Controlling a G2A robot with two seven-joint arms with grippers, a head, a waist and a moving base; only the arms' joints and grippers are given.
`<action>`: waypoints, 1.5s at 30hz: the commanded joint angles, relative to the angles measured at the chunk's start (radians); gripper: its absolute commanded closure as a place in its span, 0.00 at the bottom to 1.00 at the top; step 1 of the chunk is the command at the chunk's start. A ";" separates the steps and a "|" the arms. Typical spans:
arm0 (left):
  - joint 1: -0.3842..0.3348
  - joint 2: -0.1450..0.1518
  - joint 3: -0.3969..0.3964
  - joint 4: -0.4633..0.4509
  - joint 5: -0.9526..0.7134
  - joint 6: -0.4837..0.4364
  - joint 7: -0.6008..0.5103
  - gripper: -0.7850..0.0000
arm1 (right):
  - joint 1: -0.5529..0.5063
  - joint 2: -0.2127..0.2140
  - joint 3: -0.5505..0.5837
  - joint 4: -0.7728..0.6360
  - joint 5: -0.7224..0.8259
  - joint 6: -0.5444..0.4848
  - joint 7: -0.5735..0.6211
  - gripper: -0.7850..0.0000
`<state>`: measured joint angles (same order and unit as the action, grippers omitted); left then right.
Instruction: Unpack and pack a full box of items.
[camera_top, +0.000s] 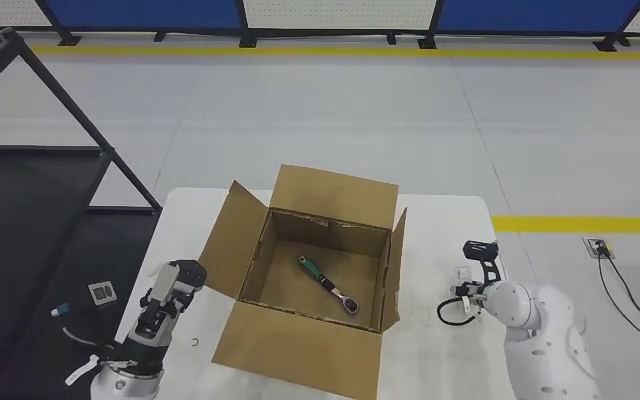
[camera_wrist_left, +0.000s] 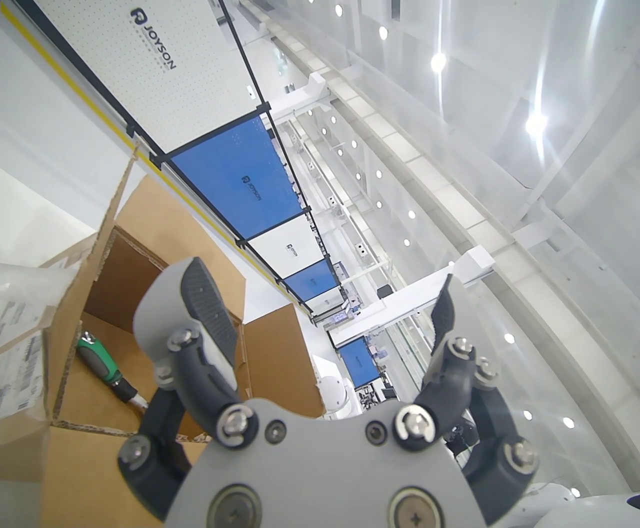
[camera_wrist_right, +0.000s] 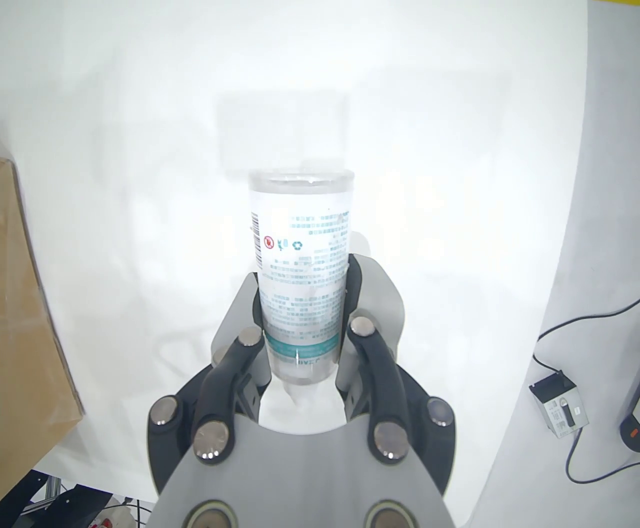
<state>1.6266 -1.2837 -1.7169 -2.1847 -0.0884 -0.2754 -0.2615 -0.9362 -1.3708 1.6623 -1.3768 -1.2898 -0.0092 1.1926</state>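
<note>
An open cardboard box (camera_top: 335, 195) sits in the middle of a white desk (camera_top: 440, 340). Inside it lies a green-handled ratchet wrench (camera_top: 328, 284), the one item seen on its floor. To the right of the box, the right end effector (camera_wrist_right: 304, 300) grips a clear tube (camera_wrist_right: 300, 235) over the desk. To the left of the box, the left end effector (camera_wrist_left: 320, 280) is spread wide and empty. Unpacking seems nearly done: the wrench remains, then all the repacking.
</note>
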 joint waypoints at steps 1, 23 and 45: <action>0.000 0.000 0.001 0.001 0.001 0.000 0.001 0.00 | 0.007 0.002 -0.003 0.012 -0.002 0.003 0.001 0.70; 0.007 0.005 -0.001 -0.010 -0.002 -0.010 -0.008 0.00 | -0.046 0.028 -0.002 -0.068 0.027 0.032 -0.003 0.32; 0.051 0.007 -0.051 -0.017 -0.054 -0.059 0.014 0.00 | -0.258 0.040 -0.123 -0.847 0.025 0.042 -0.105 0.00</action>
<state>1.6743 -1.2767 -1.7624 -2.2008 -0.1371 -0.3295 -0.2510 -1.1957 -1.3312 1.5626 -2.1893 -1.2532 0.0390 1.0883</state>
